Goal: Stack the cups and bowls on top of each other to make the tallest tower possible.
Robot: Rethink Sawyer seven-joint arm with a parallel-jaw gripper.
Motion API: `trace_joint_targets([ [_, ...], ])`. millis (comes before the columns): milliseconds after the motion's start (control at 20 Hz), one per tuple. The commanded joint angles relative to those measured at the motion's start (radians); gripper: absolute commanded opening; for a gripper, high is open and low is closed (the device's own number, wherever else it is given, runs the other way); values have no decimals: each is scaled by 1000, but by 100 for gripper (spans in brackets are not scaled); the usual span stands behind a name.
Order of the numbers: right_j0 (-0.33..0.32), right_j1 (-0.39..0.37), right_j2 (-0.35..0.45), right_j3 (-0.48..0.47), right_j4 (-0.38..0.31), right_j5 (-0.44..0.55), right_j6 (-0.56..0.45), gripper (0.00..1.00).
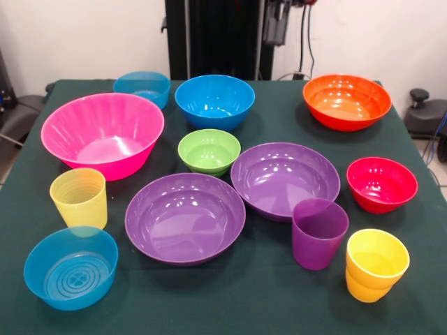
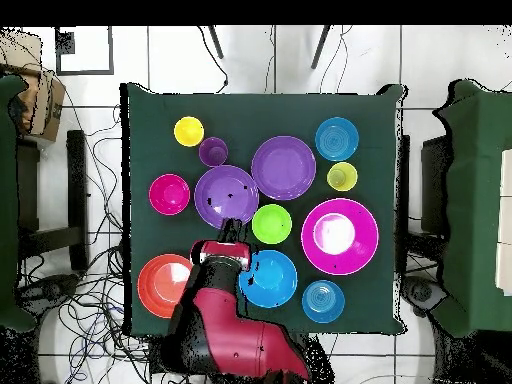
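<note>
All lie apart on the green table: large pink bowl, blue bowl, orange bowl, green bowl, two purple bowls, red bowl, two translucent blue bowls. The ribbed yellow cup and purple cup stand upright. A yellow-orange cup stands upright. My gripper hangs high at the far side, between the blue and orange bowls. In the overhead view it is at one purple bowl's rim.
The black pedestal stands behind the table's far edge. Chairs and cables lie around the table. Green cloth shows along the near edge in the front view.
</note>
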Motion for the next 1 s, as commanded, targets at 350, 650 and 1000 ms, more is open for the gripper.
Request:
trace_joint_targets([
  [350, 51, -53, 52, 37, -15, 167, 169, 0],
  [650, 82, -40, 28, 21, -4, 163, 142, 100],
  [1000, 45, -23, 55, 25, -36, 142, 173, 100],
])
